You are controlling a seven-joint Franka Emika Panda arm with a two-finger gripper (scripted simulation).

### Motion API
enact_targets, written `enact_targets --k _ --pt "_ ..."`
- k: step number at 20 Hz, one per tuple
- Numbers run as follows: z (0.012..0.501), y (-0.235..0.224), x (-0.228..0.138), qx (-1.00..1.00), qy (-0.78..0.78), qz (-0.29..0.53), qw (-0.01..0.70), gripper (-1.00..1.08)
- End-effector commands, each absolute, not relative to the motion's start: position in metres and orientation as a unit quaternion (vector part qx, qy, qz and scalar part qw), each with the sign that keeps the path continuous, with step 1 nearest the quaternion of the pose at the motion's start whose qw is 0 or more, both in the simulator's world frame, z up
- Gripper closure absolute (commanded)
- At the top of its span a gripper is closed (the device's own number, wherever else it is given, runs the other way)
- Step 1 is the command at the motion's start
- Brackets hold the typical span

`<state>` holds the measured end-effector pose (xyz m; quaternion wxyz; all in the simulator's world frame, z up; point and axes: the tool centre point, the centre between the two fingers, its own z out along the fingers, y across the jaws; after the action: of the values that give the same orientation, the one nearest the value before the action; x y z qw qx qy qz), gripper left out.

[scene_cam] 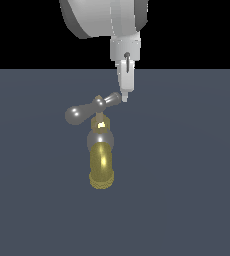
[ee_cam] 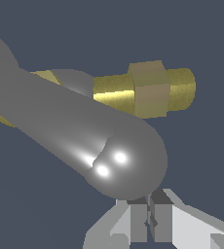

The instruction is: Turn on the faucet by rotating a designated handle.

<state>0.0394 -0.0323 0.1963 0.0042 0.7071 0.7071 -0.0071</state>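
The faucet (scene_cam: 101, 165) stands on the dark floor, its golden-brass spout curving toward the camera with a ribbed rim at its end. A silver-grey round body and a brass stem (scene_cam: 101, 122) sit above the spout. The handle (scene_cam: 91, 107) is a glossy silver-grey crossbar, tilted, with one bulbous end at the exterior view's left and the other at its right. My gripper (scene_cam: 124, 97) hangs from above with its fingers together, its tips touching the handle's right end. In the wrist view the handle's rounded end (ee_cam: 119, 155) fills the frame right against the shut fingertips (ee_cam: 138, 216), with the brass stem (ee_cam: 148, 90) behind.
The flat dark grey floor (scene_cam: 187, 200) spreads all around the faucet. The arm's white body (scene_cam: 107, 20) is above the handle.
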Motion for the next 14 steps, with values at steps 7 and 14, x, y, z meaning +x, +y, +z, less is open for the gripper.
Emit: enact_targets --k 7,14 --pt "0.197 0.055 0.046 0.688 0.725 -0.001 0.001 1.08" --pt "0.196 0.032 0.048 0.709 0.705 -0.006 0.009 1.08"
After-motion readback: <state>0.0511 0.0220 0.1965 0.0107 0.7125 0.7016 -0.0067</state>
